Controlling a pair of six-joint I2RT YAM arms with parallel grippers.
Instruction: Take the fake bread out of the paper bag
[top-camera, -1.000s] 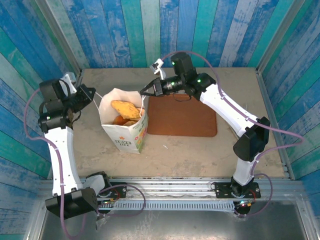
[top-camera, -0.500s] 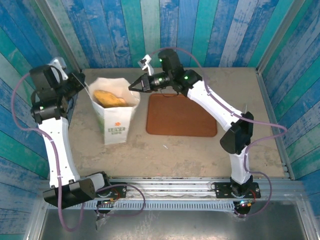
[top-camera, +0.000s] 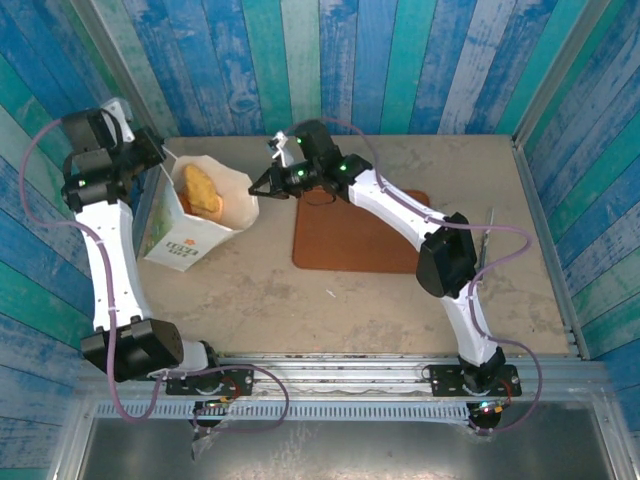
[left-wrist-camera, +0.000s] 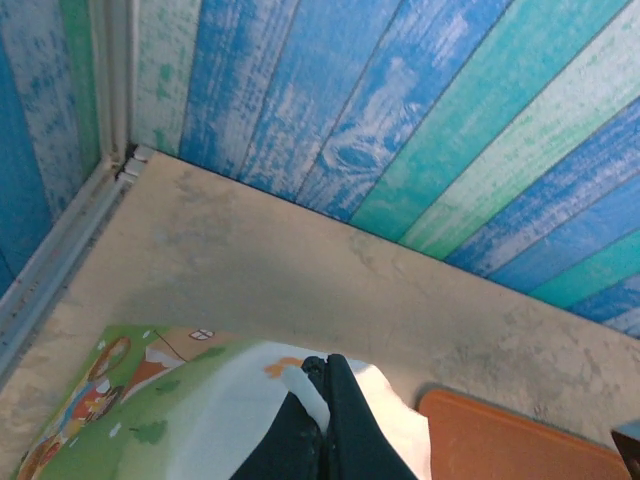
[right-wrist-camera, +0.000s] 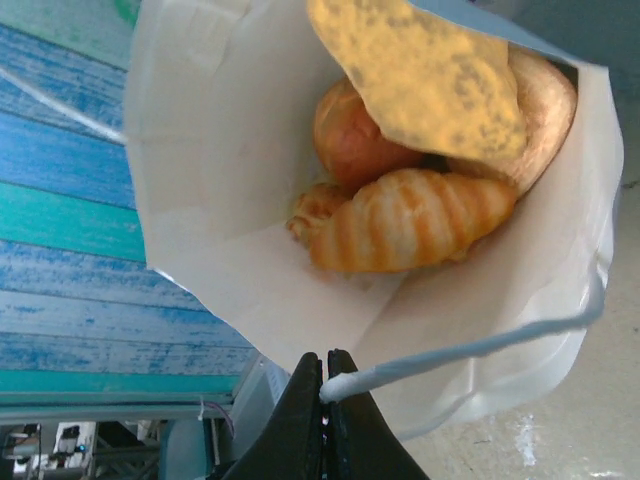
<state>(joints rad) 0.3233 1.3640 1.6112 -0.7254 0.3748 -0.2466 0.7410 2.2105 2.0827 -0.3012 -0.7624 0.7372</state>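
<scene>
Leaning at the worktop's (top-camera: 400, 310) far left, the paper bag (top-camera: 185, 245) was clamped both sides: left pincer (top-camera: 160, 160) closed on one handle, right pincer (top-camera: 255, 188) closed on a handle (right-wrist-camera: 470, 345). The fake bread (top-camera: 200, 190) all sat inside, so basically nothing was out yet.

Illumination is bright, even and diffuse. Shadows on the table (top-camera: 380, 300) are faint and soft-edged. In the right wrist view, the paper bag (right-wrist-camera: 200, 200) interior approaches overexposure.
</scene>
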